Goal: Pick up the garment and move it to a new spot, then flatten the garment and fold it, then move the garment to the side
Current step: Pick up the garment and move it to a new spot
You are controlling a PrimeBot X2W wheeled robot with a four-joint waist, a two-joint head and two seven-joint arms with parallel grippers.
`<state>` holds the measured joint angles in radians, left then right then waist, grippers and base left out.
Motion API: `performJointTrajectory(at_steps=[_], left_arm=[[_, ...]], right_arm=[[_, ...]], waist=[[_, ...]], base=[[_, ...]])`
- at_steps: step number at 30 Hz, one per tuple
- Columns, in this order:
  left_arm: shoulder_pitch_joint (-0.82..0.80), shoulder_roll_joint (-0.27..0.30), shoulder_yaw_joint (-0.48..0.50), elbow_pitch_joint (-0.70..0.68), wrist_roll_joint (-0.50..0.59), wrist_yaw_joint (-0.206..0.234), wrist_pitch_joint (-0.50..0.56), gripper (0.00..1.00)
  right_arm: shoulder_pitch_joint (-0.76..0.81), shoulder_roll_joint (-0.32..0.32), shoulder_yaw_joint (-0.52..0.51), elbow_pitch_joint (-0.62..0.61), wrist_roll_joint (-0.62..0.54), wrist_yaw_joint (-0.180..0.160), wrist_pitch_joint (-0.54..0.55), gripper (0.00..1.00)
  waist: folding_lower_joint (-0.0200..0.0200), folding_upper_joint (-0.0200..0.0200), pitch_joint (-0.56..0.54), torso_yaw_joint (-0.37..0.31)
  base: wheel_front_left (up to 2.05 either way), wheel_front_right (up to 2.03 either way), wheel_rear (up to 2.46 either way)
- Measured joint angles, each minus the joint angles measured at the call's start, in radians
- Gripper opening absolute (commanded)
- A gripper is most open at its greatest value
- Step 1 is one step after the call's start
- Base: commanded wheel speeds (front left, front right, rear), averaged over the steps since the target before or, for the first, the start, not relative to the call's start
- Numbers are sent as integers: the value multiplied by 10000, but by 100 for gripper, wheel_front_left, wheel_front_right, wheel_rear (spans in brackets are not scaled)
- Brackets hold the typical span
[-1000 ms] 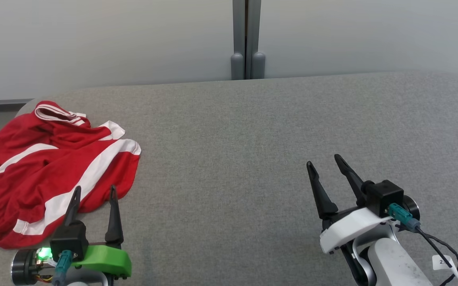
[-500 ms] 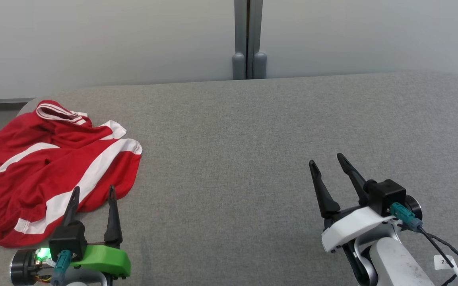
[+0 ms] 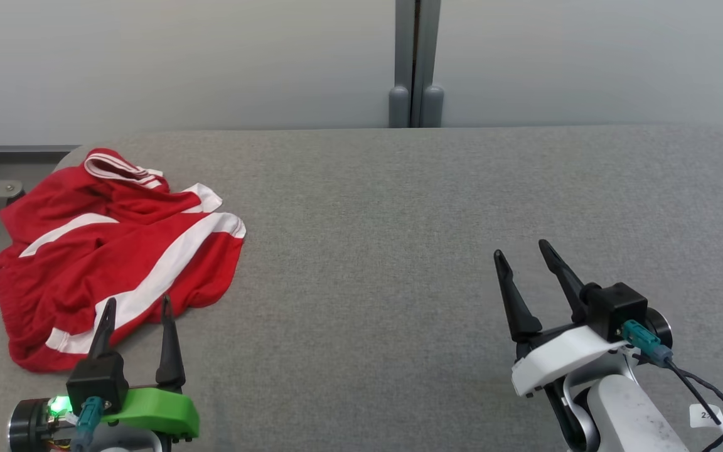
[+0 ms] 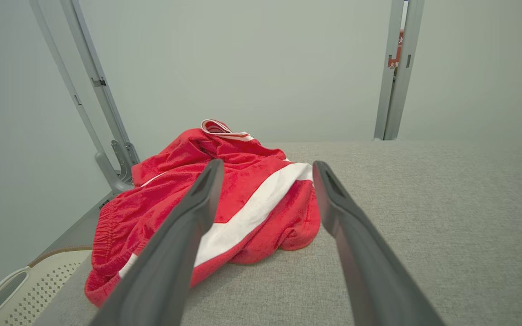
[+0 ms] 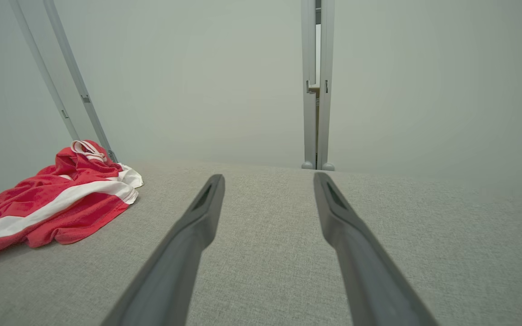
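Crumpled garment (image 3: 117,251) lies just ahead of the wide-open, empty left pincer (image 3: 137,300) — long axis diagonal, near-left to far-right, waistband (image 3: 113,168) pointing left.

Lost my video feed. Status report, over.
Both open, empty: left gripper, right gripper. Crumpled red shorts at left end of table, untouched, just ahead of left gripper. Nothing between them.
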<state>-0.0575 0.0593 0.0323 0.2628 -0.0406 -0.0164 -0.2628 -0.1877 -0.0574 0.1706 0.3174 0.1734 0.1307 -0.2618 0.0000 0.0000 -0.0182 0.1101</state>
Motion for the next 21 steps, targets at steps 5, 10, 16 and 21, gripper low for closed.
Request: performJointTrajectory(at_steps=[5,10,16,21], left_arm=[[8,4,113,79,-15,-4,-12,100],[13,23,221,148,-25,-52,-13,100],[15,46,320,259,-75,-111,-13,100],[35,102,439,301,-94,-134,-13,100]], right_arm=[[87,15,92,-27,42,0,-8,100],[180,42,196,-61,115,0,-8,100],[204,59,345,-115,226,0,-8,100],[203,71,399,-140,295,0,-8,100]], waist=[[0,0,-52,517],[0,0,-97,1217],[0,0,-135,2152],[0,0,-173,2938]], base=[[0,0,0],[0,0,0],[0,0,0],[0,0,0]])
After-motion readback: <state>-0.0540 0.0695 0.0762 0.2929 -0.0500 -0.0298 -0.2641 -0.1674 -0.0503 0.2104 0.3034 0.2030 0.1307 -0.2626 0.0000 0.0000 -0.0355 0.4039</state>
